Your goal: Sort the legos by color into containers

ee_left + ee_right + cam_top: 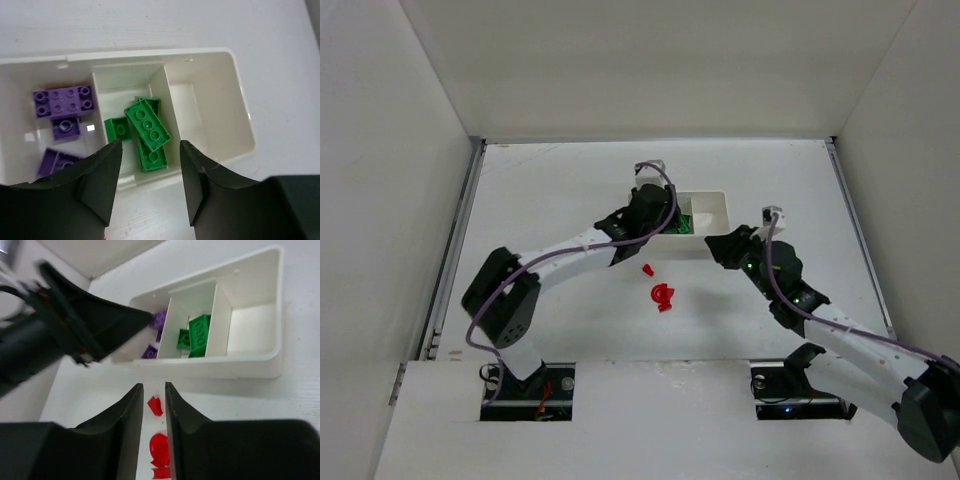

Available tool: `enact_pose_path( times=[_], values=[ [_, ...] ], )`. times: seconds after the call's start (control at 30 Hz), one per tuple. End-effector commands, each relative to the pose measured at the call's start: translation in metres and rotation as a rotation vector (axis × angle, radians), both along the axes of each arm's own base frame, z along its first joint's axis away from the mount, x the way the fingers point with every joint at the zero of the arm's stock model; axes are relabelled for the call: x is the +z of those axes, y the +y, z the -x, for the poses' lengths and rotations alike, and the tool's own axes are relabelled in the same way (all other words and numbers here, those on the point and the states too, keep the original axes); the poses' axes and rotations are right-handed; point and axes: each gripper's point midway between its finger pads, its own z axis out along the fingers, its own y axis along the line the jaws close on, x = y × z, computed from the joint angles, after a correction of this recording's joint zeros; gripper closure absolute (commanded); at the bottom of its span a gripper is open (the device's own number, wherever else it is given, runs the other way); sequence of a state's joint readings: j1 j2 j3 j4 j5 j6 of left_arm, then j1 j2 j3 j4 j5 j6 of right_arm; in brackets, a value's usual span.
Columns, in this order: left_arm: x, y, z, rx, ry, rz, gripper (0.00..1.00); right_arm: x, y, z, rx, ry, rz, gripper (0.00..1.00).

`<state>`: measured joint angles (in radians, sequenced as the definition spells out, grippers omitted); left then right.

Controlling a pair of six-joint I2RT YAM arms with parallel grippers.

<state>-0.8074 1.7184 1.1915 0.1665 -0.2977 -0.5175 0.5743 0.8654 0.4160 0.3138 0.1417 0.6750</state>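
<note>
Left gripper (150,150): jaws wide apart, nothing held. It sits above the 6 o'clock wall of the tray (240,100), in line with the middle compartment.

Right gripper (154,390): jaws almost closed with a narrow slit between them, nothing held. In the top view it sits at the tray's 4 o'clock corner.

Tray contents, left wrist view: purple legos (62,102) occupy the 9 o'clock compartment, and green legos (147,125) are piled in the middle one.

Red legos (662,296) lie on the table (550,180), at 7 o'clock from the tray in the top view and apart from it.
</note>
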Motion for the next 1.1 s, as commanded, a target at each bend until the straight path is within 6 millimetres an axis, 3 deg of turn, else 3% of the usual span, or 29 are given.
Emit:
enact_pose_path(
  times=[0.0,0.13,0.27,0.4,0.53,0.73,1.07],
  values=[
    [0.069,0.035,0.009,0.061,-0.131,0.130,0.55,0.007,0.034,0.002,0.100,-0.023,0.078,0.72],
    [0.070,0.075,0.033,0.114,-0.137,0.167,0.60,-0.017,0.082,0.013,0.249,0.011,0.202,0.62],
    [0.050,0.113,0.058,0.165,-0.114,0.182,0.62,-0.047,0.121,0.020,0.375,0.050,0.306,0.33],
    [0.021,0.142,0.075,0.215,-0.070,0.197,0.62,-0.071,0.137,0.012,0.395,0.097,0.367,0.25],
    [0.001,0.162,0.085,0.250,-0.044,0.205,0.61,-0.091,0.144,0.001,0.387,0.133,0.428,0.26],
    [-0.007,0.172,0.091,0.249,-0.053,0.246,0.59,-0.124,0.150,-0.012,0.346,0.189,0.536,0.41],
    [-0.019,0.178,0.091,0.238,-0.037,0.270,0.58,-0.145,0.161,-0.020,0.310,0.204,0.603,0.52]
  ],
)
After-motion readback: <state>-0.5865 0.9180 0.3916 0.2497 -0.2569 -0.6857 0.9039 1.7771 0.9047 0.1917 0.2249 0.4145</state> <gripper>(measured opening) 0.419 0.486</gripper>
